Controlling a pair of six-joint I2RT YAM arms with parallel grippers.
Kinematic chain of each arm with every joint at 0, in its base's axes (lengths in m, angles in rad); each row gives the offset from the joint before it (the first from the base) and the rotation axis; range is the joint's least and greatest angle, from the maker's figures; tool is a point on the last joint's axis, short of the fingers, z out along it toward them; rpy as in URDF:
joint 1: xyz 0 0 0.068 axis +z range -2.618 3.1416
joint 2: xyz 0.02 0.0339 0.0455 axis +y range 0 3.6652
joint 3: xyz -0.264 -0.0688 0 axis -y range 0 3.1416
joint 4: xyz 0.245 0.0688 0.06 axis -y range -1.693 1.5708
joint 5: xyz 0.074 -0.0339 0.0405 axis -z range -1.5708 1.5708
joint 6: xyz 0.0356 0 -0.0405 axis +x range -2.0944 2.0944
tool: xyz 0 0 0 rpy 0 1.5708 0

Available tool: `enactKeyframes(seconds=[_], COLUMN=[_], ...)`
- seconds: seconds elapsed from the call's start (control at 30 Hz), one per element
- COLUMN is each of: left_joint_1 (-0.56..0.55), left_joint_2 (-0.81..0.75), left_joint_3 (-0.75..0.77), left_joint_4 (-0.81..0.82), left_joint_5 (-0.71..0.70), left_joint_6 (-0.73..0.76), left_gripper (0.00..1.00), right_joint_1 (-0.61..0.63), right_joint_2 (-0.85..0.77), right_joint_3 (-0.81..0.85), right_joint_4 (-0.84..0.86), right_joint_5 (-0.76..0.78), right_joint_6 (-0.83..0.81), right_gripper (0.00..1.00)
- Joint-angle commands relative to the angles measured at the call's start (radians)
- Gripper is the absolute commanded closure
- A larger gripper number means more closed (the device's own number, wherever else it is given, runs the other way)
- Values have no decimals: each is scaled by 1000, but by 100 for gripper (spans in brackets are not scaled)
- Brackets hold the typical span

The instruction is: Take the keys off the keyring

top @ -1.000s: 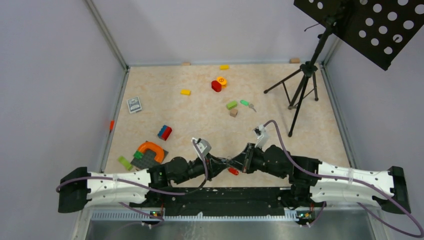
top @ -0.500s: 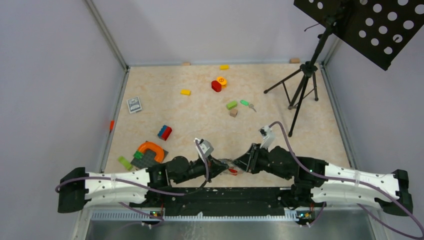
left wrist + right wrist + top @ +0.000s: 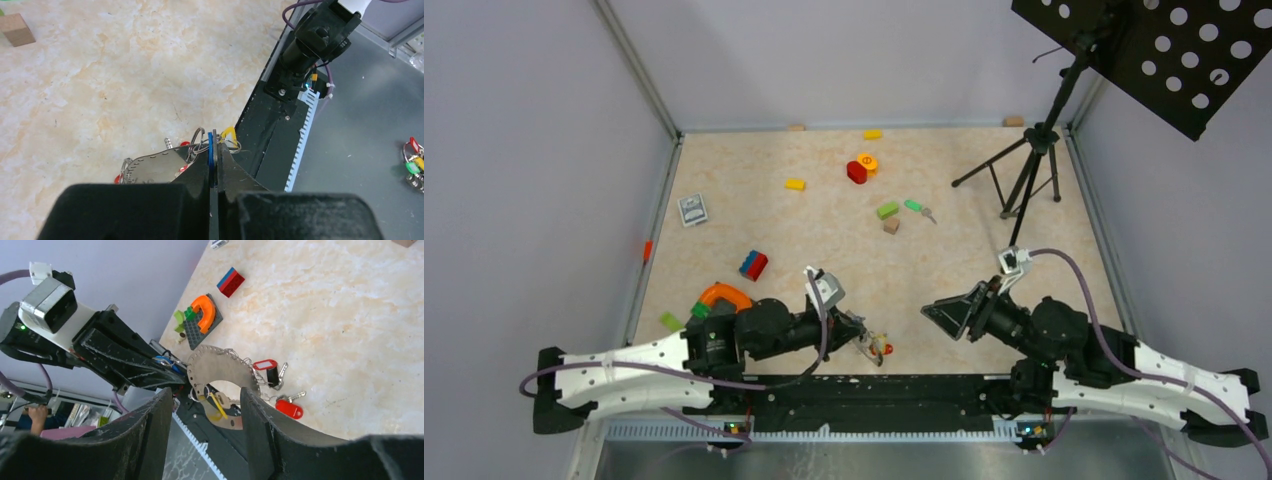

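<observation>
Just left of the keyring [image 3: 220, 365], the left gripper [image 3: 214, 150] is clamped edge-on over a thin blue key head [image 3: 210, 147], so the whole bunch hangs from that one narrow pinch. Beyond its tips the grey strap loop hangs clear of the table [image 3: 824, 230], with its small metal rings bunched at the gripper side. To the right of the keyring the right gripper [image 3: 206, 395] stands well apart with its jaws spread and nothing in them. I count one strap loop, one blue head, two red pieces [image 3: 289, 408] and one yellow tag [image 3: 218, 407]. None looks freed yet. The risk, as I judge it, is that the thin head slips from the pinch under a pull, or that the right jaws close on strap instead of a key.
</observation>
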Motion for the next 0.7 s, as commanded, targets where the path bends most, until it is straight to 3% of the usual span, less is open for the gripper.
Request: enactKeyframes(seconds=[0.0, 0.1, 0.37, 0.67], left_joint_1=[2, 2, 2, 2], left_joint_2=[36, 99, 398, 473], left_joint_3=[142, 240, 645, 790], left_joint_4=[-112, -190, -626, -850], left_joint_5=[38, 95, 189, 312], left_joint_6=[45, 92, 127, 91], left_gripper=[100, 100, 100, 100], right_joint_1=[8, 8, 9, 9], right_joint_2=[-13, 28, 111, 107], right_joint_3=[-40, -50, -57, -191], right_joint_4=[107, 156, 213, 425], right_joint_5=[28, 18, 13, -116], right_joint_6=[-88, -148, -264, -361], right_gripper=[49, 51, 52, 52])
